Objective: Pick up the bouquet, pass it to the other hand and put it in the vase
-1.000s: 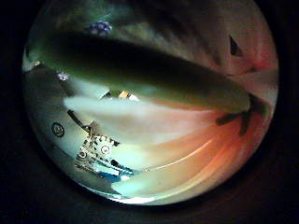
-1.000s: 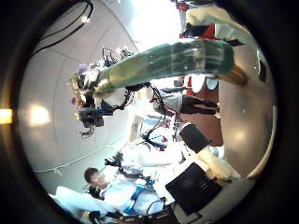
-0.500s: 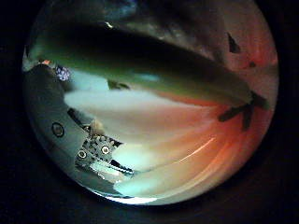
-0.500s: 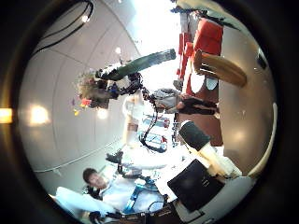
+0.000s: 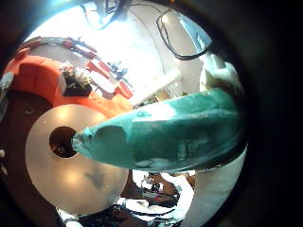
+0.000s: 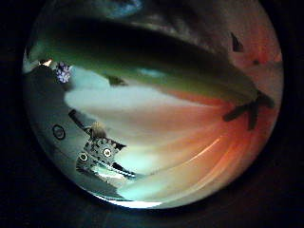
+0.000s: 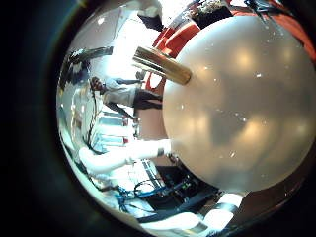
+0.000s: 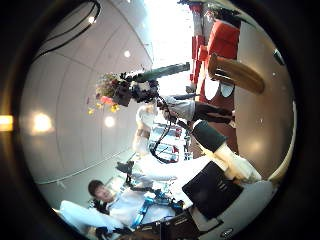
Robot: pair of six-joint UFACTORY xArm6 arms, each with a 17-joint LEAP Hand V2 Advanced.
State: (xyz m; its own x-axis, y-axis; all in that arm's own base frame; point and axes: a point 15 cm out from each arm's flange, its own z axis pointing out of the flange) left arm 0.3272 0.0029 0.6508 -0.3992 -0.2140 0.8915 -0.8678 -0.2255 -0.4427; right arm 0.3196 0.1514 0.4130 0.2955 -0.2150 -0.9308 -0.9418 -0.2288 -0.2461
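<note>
The bouquet's wrapped stem (image 5: 166,137) fills much of the left little finger side palm view, close to the palm. It also lies straight across the left thumb side palm view (image 6: 142,62), with pale fingers (image 6: 171,128) curled beside it. The right thumb side palm view shows my left hand (image 8: 132,92) at a distance, shut on the bouquet (image 8: 160,72), with the flowers (image 8: 106,86) at one end. My right hand's fingers (image 8: 212,137) reach out straight with nothing between them. The vase (image 8: 237,73), a plain cylinder, stands on the round table (image 7: 237,118) and also shows in the right little finger side palm view (image 7: 164,64).
The left little finger side palm view shows the round table (image 5: 52,175) below my left hand, with the vase's dark opening (image 5: 64,145) on it. Chairs (image 8: 222,38) stand past the table. My arms' white parts (image 8: 225,190) cross the right thumb side palm view.
In the right thumb side palm view the bouquet, nearer a second ago, is now small and far, carried off in my left hand. The left thumb side view barely changed.
</note>
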